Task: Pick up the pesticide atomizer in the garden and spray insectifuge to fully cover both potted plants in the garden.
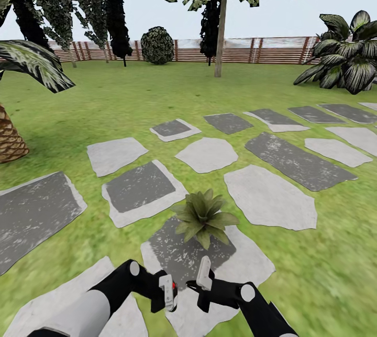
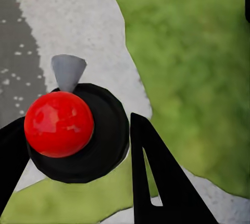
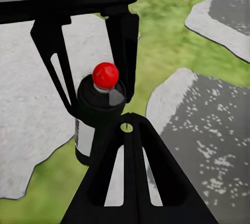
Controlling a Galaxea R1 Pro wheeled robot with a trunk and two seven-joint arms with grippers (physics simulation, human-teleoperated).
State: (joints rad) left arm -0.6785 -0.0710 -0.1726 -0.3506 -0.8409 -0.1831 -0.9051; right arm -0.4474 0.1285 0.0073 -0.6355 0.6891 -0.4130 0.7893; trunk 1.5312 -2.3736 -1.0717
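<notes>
The pesticide atomizer (image 1: 172,290) is a small dark bottle with a white label, a red knob and a grey nozzle. It stands upright in my left gripper (image 1: 167,292), which is shut on it low in the head view. In the left wrist view the red knob (image 2: 58,124) sits between the black fingers (image 2: 156,177). My right gripper (image 1: 204,278) is shut, and its tip (image 3: 127,124) lies close against the atomizer's (image 3: 98,110) side. One potted plant (image 1: 203,217), a rosette of pointed green leaves, stands on a stepping stone just beyond both grippers. Its leaves hide the pot.
Grey stepping stones (image 1: 269,198) spread across the lawn ahead. A scaly palm trunk (image 1: 8,141) stands at the left and a striped agave (image 1: 348,59) at the far right. A tree (image 1: 220,33), a round bush (image 1: 157,45) and the slatted fence (image 1: 235,50) close the back.
</notes>
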